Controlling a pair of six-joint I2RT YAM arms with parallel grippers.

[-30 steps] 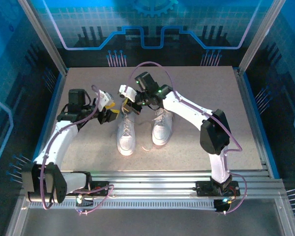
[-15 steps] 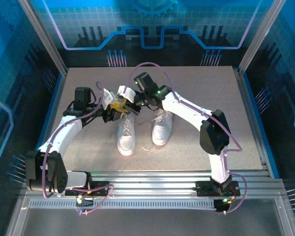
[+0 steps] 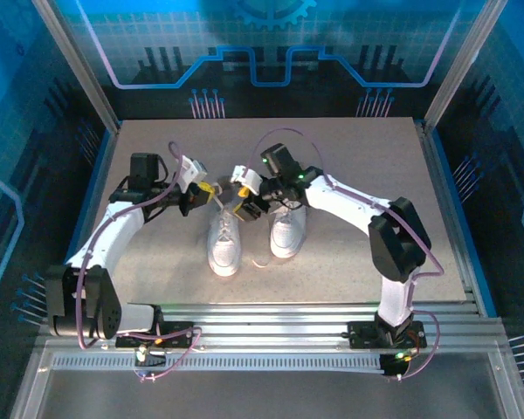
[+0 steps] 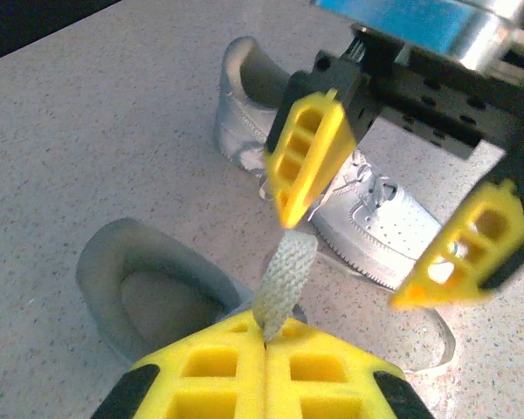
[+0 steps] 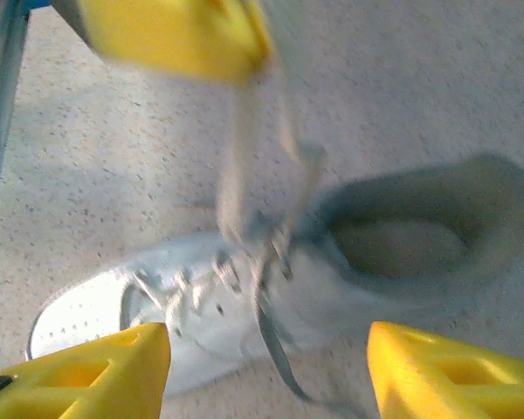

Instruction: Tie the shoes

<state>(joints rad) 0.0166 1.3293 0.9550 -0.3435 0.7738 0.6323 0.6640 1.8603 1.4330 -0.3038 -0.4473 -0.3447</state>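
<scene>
Your left end effector (image 4: 266,349) was clamped fully shut on a white lace (image 4: 284,279), which was pinched right at the seam where its pads met. The whole hold was that one thin pinch. A sharp tug from you could have slid the lace straight out, and the loop would then have had to be fished up again.

Directly under that end effector sat the shoe (image 4: 148,297) the lace seemed to belong to, with its dark heel opening toward the wrist. It looked light and nothing held it down. Had you pulled sideways rather than up, I judged you would have dragged or tipped it instead of tightening anything.

Just past the pads, the lace ran toward one finger of your right end effector (image 4: 389,205). Its jaws stood wide apart with nothing between them. I could not tell whether the lace touched that finger. The two end effectors were very near each other, so a careless closing move risked knocking yellow finger against yellow finger. It could also have closed on air beside the lace.

Beyond both of them lay the second shoe (image 3: 288,229), close beside the first on the tabletop (image 3: 358,157). A wide swing of the right arm could have shoved it or snagged its loose laces.
</scene>
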